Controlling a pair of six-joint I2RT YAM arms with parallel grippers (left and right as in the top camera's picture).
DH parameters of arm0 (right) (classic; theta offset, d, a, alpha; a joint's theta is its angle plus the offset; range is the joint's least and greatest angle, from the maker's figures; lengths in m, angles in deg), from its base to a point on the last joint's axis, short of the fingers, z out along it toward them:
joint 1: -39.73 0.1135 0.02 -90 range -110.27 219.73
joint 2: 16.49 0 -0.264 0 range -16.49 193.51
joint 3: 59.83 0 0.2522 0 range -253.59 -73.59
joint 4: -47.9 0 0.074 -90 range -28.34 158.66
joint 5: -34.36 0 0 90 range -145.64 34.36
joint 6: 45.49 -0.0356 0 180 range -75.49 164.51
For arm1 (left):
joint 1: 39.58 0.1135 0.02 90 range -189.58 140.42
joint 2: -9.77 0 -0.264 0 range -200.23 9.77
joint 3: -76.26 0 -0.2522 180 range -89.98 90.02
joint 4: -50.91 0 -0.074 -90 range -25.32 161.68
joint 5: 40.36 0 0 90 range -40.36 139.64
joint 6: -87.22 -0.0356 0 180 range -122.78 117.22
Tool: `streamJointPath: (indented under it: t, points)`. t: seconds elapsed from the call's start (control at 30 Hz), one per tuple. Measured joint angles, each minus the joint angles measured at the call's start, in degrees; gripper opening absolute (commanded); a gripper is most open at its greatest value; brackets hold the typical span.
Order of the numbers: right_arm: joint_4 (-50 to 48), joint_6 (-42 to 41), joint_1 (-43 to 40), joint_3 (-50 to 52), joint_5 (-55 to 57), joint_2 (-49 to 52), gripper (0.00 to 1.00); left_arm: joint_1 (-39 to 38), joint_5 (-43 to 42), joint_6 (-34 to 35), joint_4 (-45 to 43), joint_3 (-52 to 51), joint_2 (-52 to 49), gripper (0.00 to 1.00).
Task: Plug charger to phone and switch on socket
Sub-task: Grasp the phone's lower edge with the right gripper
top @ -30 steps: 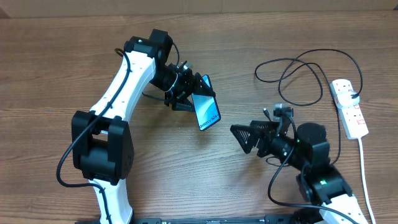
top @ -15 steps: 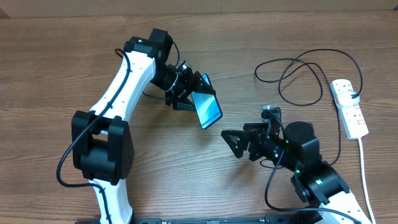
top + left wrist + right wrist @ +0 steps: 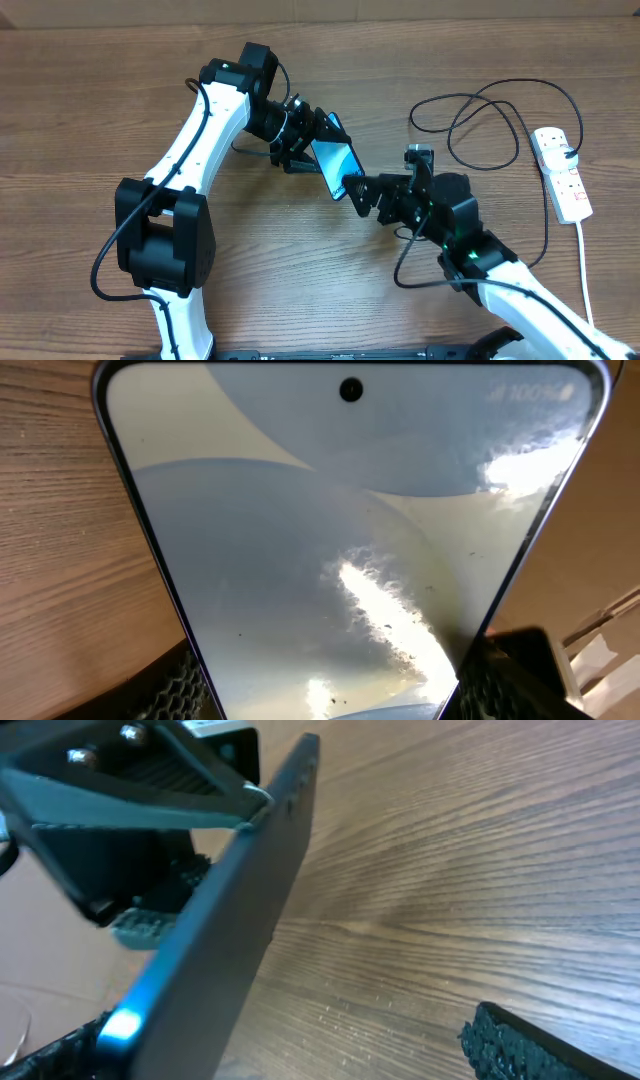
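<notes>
Phone (image 3: 335, 163) edge between wide right jaws

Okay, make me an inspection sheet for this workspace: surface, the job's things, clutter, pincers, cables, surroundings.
Surface: wooden table, bare wood grain.
Job's things: phone held tilted above the table, screen lit. The charger lies in loose loops at the far right, not plugged into the phone. The socket lies near the right edge.
Clutter: nothing seen.
Pincers: left pincer is shut on the phone's upper end. The right pincer is open, its fingers on either side of the phone's free end; contact cannot be told.
Cables: the charger runs to the socket. A white cord leads from the socket toward the near edge.
Surroundings: nothing seen.
</notes>
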Motion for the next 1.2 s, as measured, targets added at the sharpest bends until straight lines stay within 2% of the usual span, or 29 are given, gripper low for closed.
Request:
streamJointPath:
  t: [0.27, 0.47, 0.63, 0.73, 0.9, 1.2]
  points:
    - [-9.2, -2.2, 1.1, 0.0, 0.5, 2.2, 1.0, 0.0, -0.3, 4.0, -3.7, 0.0, 0.0, 0.5]
    - [-10.3, -2.8, 1.2, 0.0, 0.9, 2.2, 1.0, 0.0, -0.3, 7.2, -6.3, 0.0, 0.0, 0.5]
    - [-12.1, -3.7, 1.2, 0.0, 2.2, 2.7, 0.95, 0.0, -0.6, 8.6, -6.3, 0.0, 0.0, 0.5]
    - [-15.7, -4.6, 1.2, 0.0, 2.7, 3.8, 0.87, 0.0, -0.8, 8.7, -6.4, 0.0, 0.0, 0.5]
    - [-19.1, -5.4, 3.1, -0.1, 3.2, 5.4, 0.84, 0.0, -0.8, 8.8, -6.5, 0.0, 0.0, 0.5]
    - [-19.2, -5.4, 4.5, -0.1, 4.8, 7.8, 0.77, -0.6, -0.8, 8.8, -6.5, 0.0, 0.0, 0.5]
